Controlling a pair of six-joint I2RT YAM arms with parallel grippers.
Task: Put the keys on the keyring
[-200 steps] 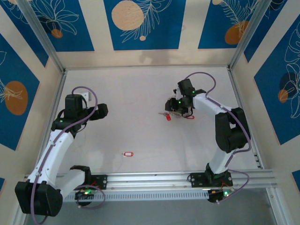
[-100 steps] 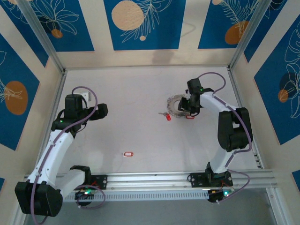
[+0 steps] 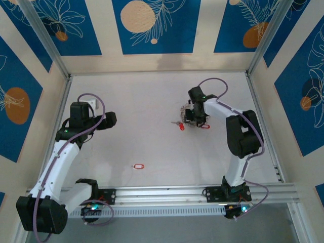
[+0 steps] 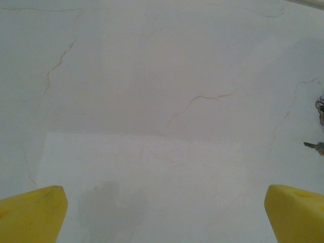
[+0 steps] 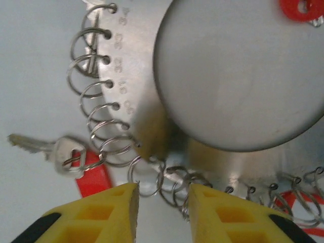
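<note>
**Ana:** How does the keyring (image 5: 132,76) look?

**Ben:** It is a flat band of silvery metal stamped with small numbers. Holes run along its outer rim, and each carries a thin wire loop (image 5: 96,96). It lies on the tabletop (image 3: 142,96), right of the middle and toward the far edge. A metal key (image 5: 33,143) with a red tag (image 5: 93,178) lies just beside the rim. A second red tag (image 5: 301,10) shows across the ring.

**Ana:** And the right claw (image 5: 162,198)?

**Ben:** It is low over the ring's rim. Its yellow fingers stand a narrow gap apart with a few loops between them. Whether they pinch those loops cannot be told.

**Ana:** The left claw (image 4: 164,212)?

**Ben:** It is spread wide over bare tabletop near the left edge and holds nothing.

**Ana:** What differs from half a second before?

**Ben:** The right claw has slid leftward from the ring's right side. From overhead it now covers most of the ring, which then lay in plain sight. The loose red tag toward the near edge lies where it did, and the left arm has not shifted.
</note>
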